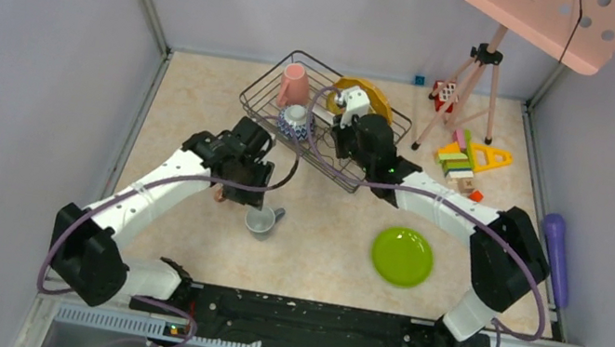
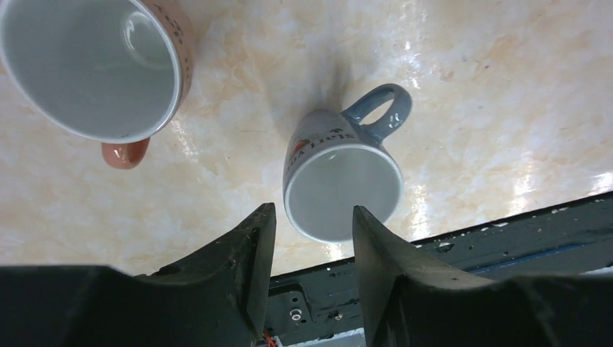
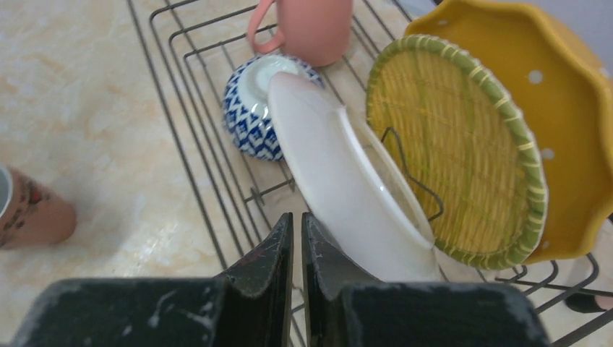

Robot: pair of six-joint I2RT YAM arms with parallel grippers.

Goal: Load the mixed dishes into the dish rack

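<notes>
The dish rack [image 1: 270, 103] stands at the back centre and holds a pink mug [image 1: 293, 86], a blue-white patterned bowl [image 1: 295, 122] and a yellow dotted scalloped plate [image 1: 372, 93]. In the right wrist view a white plate [image 3: 340, 181] leans on an olive-yellow woven plate [image 3: 455, 152] in the rack [image 3: 254, 191]. My right gripper [image 3: 297, 217] is shut and empty just beside the white plate. My left gripper [image 2: 312, 217] is open above a grey-blue mug [image 2: 343, 181] on the table, its near rim between my fingertips. A second pink mug [image 2: 94, 65] stands beside it.
A lime green plate [image 1: 402, 255] lies on the table at the right front. Toy blocks [image 1: 467, 158], a tripod [image 1: 464, 87] and a purple object [image 1: 556, 258] are at the right. Walls close in the table on both sides.
</notes>
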